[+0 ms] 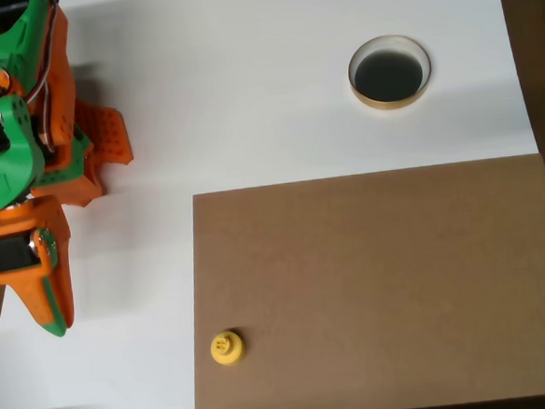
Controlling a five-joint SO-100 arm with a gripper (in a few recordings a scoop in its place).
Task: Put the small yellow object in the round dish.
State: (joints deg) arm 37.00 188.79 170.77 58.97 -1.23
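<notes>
On brown board's lower left, small yellow object (226, 348), right of end effector (55, 309), fingers together, empty.

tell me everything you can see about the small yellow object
The small yellow object is a tiny bright yellow round disc, plastic by its look, with a small raised knob at its centre. It lies flat near the lower left corner of the brown board, close to the board's left edge. Nothing else touches it; the round dish and the gripper are well away.
</notes>
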